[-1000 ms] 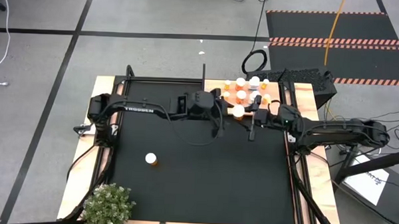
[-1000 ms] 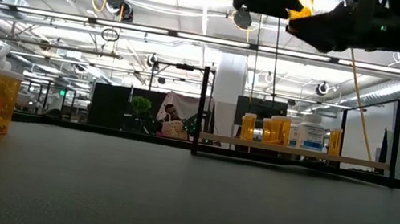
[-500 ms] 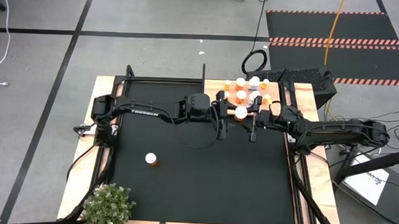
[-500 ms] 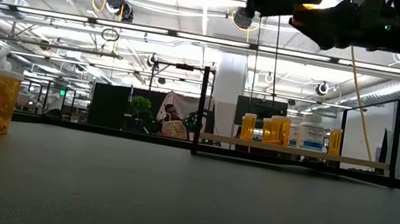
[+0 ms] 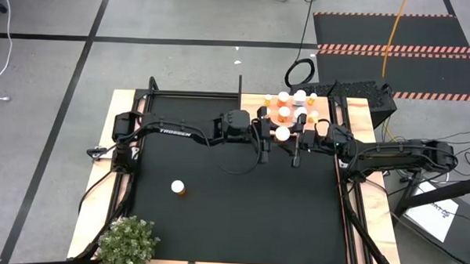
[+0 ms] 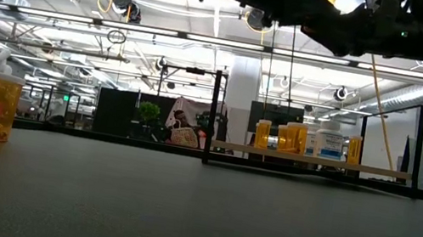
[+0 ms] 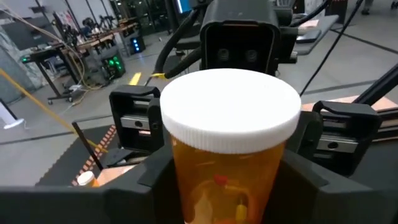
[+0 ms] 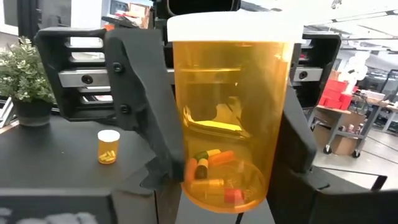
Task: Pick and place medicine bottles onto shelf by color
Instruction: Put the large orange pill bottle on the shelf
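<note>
An orange medicine bottle (image 5: pixel 283 133) with a white cap is held upright in the air above the black mat's far right part. My left gripper (image 5: pixel 274 134) is shut on it from the left. My right gripper (image 5: pixel 295 138) faces it from the right, open, with its fingers standing wide on either side of the bottle; I see no touch. Another orange bottle (image 5: pixel 178 188) stands on its base on the mat at the near left. Several orange and white bottles (image 5: pixel 287 105) stand on the light-wood shelf (image 6: pixel 308 159) at the far right. My left gripper pinches the bottle's orange body (image 7: pixel 186 177) below the white cap (image 7: pixel 230 109) between its two fingers (image 8: pixel 146 112), one on each side. The fingers come level from the table's left. The bottle is lifted clear of the mat, upright, with pills lying at its bottom (image 8: pixel 214 174).
A potted plant (image 5: pixel 128 242) stands at the table's near left corner. Black frame rails (image 5: pixel 343 191) run along the mat's sides, and a post (image 6: pixel 213 114) stands beside the shelf. The black mat (image 5: pixel 240 210) lies bare between the lone bottle and the arms.
My left arm has reached a little farther toward the table's right, toward my right gripper. The bottle stays lifted and upright between the two grippers.
</note>
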`<action>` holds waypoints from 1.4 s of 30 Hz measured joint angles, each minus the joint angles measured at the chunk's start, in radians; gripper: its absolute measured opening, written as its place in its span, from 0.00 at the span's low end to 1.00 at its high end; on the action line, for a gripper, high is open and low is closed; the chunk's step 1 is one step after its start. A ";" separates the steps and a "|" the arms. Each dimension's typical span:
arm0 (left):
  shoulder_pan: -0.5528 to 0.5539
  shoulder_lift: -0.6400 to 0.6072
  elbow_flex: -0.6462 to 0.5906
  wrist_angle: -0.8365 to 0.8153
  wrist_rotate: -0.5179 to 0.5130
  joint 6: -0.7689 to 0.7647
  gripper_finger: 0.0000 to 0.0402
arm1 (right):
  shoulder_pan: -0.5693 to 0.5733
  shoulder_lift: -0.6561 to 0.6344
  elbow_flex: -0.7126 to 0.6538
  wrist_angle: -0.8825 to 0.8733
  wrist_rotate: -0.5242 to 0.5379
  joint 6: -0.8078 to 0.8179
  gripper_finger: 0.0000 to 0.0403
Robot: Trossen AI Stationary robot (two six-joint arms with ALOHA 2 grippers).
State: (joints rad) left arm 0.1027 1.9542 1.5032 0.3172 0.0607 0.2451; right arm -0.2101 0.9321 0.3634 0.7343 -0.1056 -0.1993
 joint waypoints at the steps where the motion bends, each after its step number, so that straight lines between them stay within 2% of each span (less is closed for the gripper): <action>1: 0.003 0.000 0.000 -0.004 0.000 -0.002 0.46 | 0.000 0.000 0.000 -0.001 0.001 0.001 0.45; 6: 0.015 -0.003 0.001 -0.046 0.002 -0.007 0.42 | 0.000 0.000 0.000 -0.023 0.040 0.025 0.48; 9: 0.024 -0.008 0.000 -0.082 -0.001 -0.006 0.45 | 0.000 -0.001 0.002 -0.058 0.060 0.035 0.52; 12: 0.031 -0.023 -0.003 -0.143 -0.009 -0.003 0.48 | 0.000 -0.002 0.030 -0.167 0.084 0.055 0.58; 14: 0.039 -0.025 -0.003 -0.169 -0.018 -0.001 0.48 | 0.000 -0.004 0.082 -0.308 0.112 0.075 0.63; 17: 0.055 -0.039 -0.006 -0.238 -0.041 -0.003 0.48 | 0.002 -0.004 0.206 -0.641 0.132 0.132 0.68; 20: 0.071 -0.048 -0.004 -0.274 -0.061 -0.007 0.46 | 0.018 -0.003 0.360 -0.994 0.145 0.165 0.69; 22: 0.080 -0.052 -0.004 -0.292 -0.063 -0.011 0.44 | 0.035 -0.003 0.458 -1.179 0.194 0.180 0.68; 24: 0.085 -0.053 -0.004 -0.302 -0.063 -0.011 0.44 | 0.049 -0.002 0.549 -1.293 0.248 0.169 0.67; 27: 0.088 -0.054 -0.004 -0.325 -0.062 -0.010 0.46 | 0.048 0.006 0.678 -1.368 0.291 0.129 0.66; 30: 0.087 -0.053 -0.004 -0.347 -0.062 0.008 0.47 | 0.030 0.063 0.816 -1.466 0.290 0.111 0.66; 34: 0.087 -0.054 -0.003 -0.368 -0.062 0.013 0.46 | 0.014 0.210 0.967 -1.632 0.289 0.094 0.67; 38: 0.087 -0.055 -0.003 -0.412 -0.063 0.025 0.45 | 0.014 0.354 1.056 -1.717 0.288 0.053 0.70; 42: 0.085 -0.055 -0.002 -0.459 -0.063 0.048 0.46 | 0.014 0.459 1.106 -1.726 0.287 0.020 0.75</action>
State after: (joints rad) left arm 0.1881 1.8988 1.5013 -0.1414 -0.0019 0.2932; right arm -0.1963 1.3910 1.4689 -0.9916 0.1811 -0.1792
